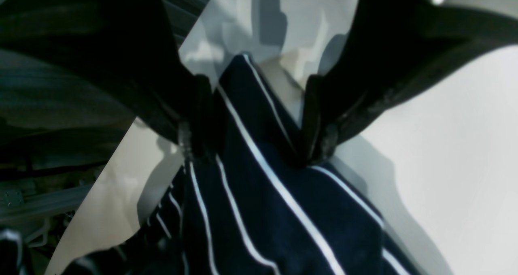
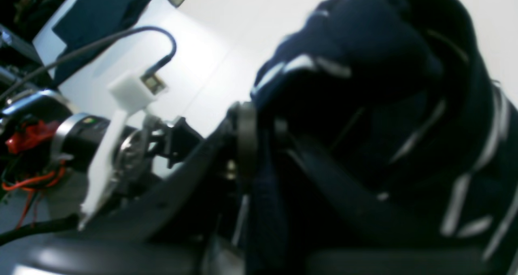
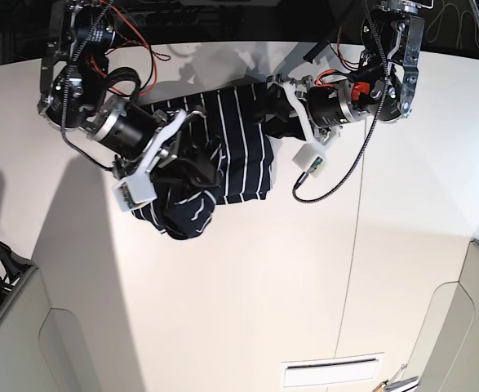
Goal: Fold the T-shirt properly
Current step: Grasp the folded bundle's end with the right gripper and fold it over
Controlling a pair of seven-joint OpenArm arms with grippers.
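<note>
The T-shirt (image 3: 223, 155), dark navy with thin white stripes, lies bunched on the white table (image 3: 247, 286) between both arms. In the left wrist view my left gripper (image 1: 259, 141) stands half open. A raised fold of the T-shirt (image 1: 263, 194) fills the gap between its fingers, and a bit of bare table shows beside the right one. In the base view the left gripper (image 3: 269, 109) is at the shirt's far right edge. My right gripper (image 3: 192, 166) is buried in the crumpled left part. The right wrist view is blurred. There the T-shirt (image 2: 364, 44) drapes over the right gripper (image 2: 275, 149), hiding how the jaws stand.
A cable with a white camera block (image 3: 311, 162) hangs from the left arm over the table. A table seam (image 3: 355, 245) runs down the right side, with a slot (image 3: 329, 374) near the front. Grey bins sit at the lower left (image 3: 11, 327) and lower right (image 3: 467, 327).
</note>
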